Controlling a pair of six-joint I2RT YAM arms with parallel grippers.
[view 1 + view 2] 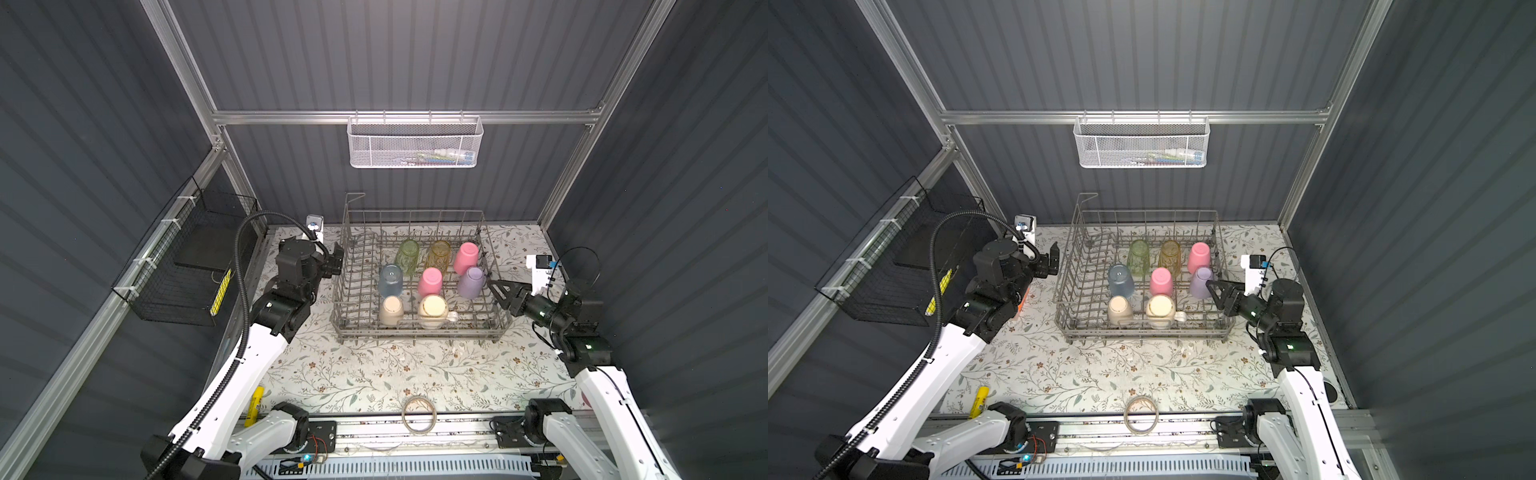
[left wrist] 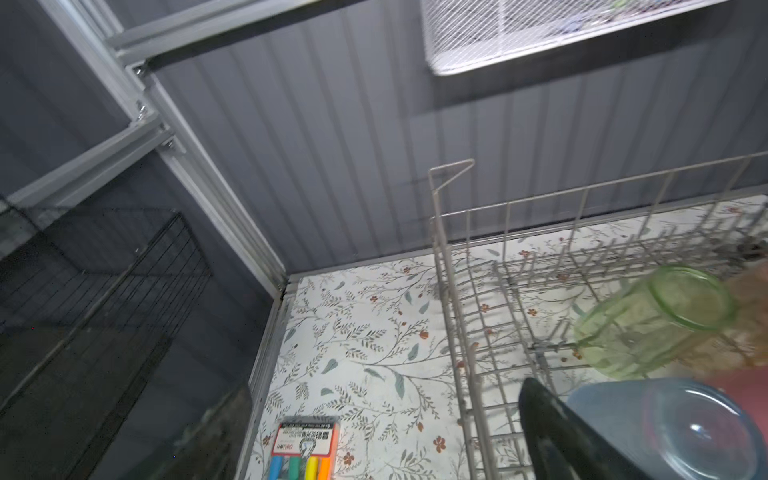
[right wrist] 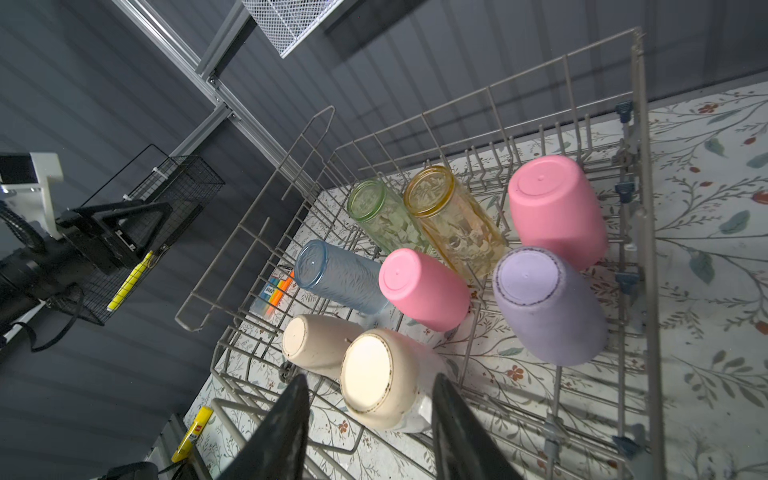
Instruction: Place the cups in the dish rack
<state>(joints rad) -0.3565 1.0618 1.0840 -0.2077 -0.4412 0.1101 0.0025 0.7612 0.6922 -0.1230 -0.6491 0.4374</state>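
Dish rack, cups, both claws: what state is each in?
dish rack, holding all eight cups
green tumbler, inverted
amber tumbler, inverted
blue tumbler, inverted
back pink cup, inverted
middle pink cup, inverted
lilac cup, inverted
beige cup, inverted
white mug, inverted
left claw, open, empty
right claw, open, empty

Marker pack (image 2: 305, 446): lower middle of the left wrist view. Its red-and-white header card is printed upside down; the small logo looks like "deli", and the row of Chinese characters beside it is too blurred to read.
Yellow stick (image 3: 194, 430): lower left of the right wrist view. Its red label is unreadable.
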